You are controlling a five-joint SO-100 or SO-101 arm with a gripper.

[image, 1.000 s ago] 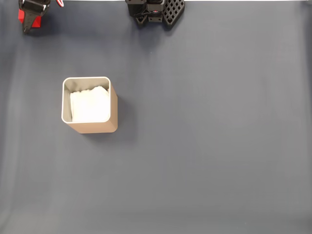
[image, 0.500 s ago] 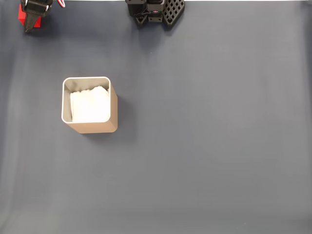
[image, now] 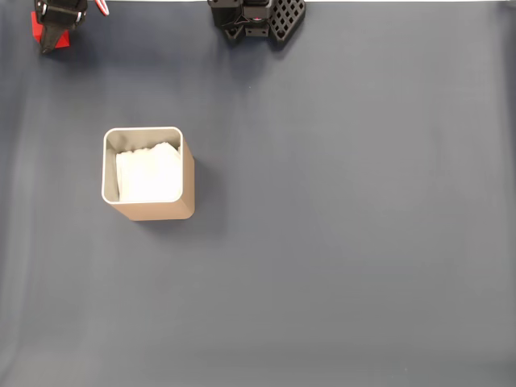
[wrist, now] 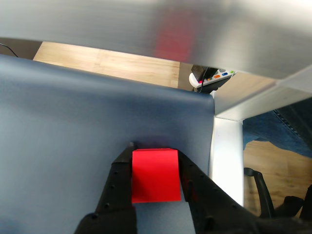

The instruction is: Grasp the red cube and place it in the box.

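Fixed view: the gripper (image: 50,36) sat at the far left corner of the tabletop (image: 339,242), the red cube (image: 36,24) peeking out beside it, well apart from the box (image: 165,211). Wrist view: the jaws were closed against both sides of the red cube (wrist: 155,174), so the grasp looked made. Next up, a lift and carry toward the box's open top.

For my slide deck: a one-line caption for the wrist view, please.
Gripper fingers flank the red cube near the corner of the dark blue mat.
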